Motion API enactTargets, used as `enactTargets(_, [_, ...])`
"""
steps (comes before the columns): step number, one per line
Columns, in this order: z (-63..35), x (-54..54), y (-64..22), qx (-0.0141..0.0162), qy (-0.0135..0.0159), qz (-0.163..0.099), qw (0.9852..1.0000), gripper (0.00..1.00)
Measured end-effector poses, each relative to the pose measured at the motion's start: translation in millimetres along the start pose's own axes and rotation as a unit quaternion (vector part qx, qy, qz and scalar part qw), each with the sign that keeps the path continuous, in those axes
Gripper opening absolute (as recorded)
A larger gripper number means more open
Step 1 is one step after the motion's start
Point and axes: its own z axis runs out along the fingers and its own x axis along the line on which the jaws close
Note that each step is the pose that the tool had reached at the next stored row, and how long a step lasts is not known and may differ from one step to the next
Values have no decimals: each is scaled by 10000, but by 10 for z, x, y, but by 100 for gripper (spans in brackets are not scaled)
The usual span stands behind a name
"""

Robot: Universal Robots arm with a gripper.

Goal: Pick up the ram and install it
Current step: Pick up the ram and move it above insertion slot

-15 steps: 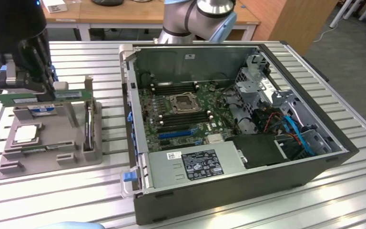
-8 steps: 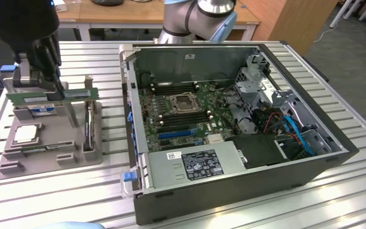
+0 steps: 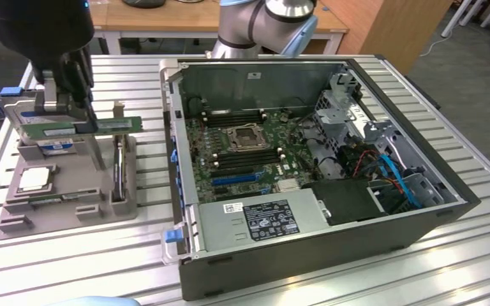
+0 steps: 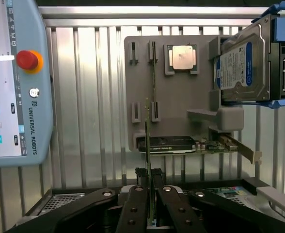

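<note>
Gripper (image 3: 68, 118) (image 4: 150, 174) is pinched tight on the ram (image 3: 113, 123) (image 4: 148, 131). The wrist view has the stick edge-on between the two fingers, pointing away from the wrist. In the exterior view the ram is level, long edge down, with green board sticking out on both sides of the fingers.

Ram location: in the air just over the grey holder (image 3: 66, 210) (image 4: 181, 102), in front of the blue-labelled hard drive (image 3: 58, 145) (image 4: 244, 63). It looks lifted out of the slotted posts, though I can't tell for sure whether the lower edge is fully clear. The silver CPU chip (image 3: 36, 180) (image 4: 182, 57) sits in its pocket on the same holder, untouched.

The open computer case (image 3: 313, 255) lies well apart, toward the exterior view's right, on the slatted table (image 3: 58, 268). Its motherboard (image 3: 254, 167) faces up, with long dark memory slots (image 3: 237, 116) on either side of the CPU socket (image 3: 247, 136).

Step, as I judge it: the pick is done or nearly done, and the install hasn't started.

What the install calls for:
- The stick has to cross to the case without clipping the case wall.
- Its long edge has to line up parallel with a slot.
- It needs a straight, even press down.
- Any tilt in the grip risks a jam at the slot mouth.
</note>
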Motion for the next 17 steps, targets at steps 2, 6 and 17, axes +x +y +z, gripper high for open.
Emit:
enactTargets(2, [-1, -1, -26, -1, 1, 0, 10000, 14])
enactTargets(6, [-1, -4, -84, -1, 0, 0, 10000, 14])
enactTargets(17, [-2, -9, -160, 0, 0, 0, 10000, 14])
